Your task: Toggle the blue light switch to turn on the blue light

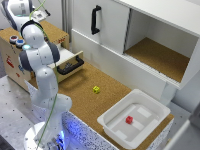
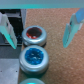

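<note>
While hovering over the wooden box (image 1: 10,52), sees the blue light switch (image 2: 33,55) directly under the open hand (image 2: 41,31), untouched, between spread fingers (image 2: 75,27). Beside it, the red button (image 2: 34,35).

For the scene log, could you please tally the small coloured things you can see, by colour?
Blue: 1, the blue light switch.
Red: 2, the red-capped button and the red cube in the white tray.
Yellow: 1, the yellow cube on the cork counter.
Total: 4.
</note>
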Robot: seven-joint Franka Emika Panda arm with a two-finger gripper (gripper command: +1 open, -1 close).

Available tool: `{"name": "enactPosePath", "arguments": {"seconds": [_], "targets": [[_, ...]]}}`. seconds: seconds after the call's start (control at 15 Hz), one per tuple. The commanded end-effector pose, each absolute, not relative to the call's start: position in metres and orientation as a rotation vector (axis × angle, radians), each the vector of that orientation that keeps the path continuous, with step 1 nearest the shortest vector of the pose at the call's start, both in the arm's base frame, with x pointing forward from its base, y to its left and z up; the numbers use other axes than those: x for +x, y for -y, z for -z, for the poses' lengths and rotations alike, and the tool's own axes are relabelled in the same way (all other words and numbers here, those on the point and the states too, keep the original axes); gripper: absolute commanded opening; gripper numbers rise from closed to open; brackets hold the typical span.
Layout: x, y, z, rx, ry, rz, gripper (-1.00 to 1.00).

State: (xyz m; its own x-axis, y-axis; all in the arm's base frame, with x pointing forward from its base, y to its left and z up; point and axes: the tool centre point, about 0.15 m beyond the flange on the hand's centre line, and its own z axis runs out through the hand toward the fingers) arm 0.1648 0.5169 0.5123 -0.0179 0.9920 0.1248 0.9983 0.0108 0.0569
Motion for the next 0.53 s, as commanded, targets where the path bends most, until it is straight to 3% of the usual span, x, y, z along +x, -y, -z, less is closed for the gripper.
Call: {"name": "enactPosePath", "arguments": {"seconds": [0.0,0.47], "targets": [[0.155,-0.531,-0.488,-2.314,2.206,0.066,-1.0],[0.178,-0.532,-0.48,-2.358,2.152,0.084,-1.0]]}}
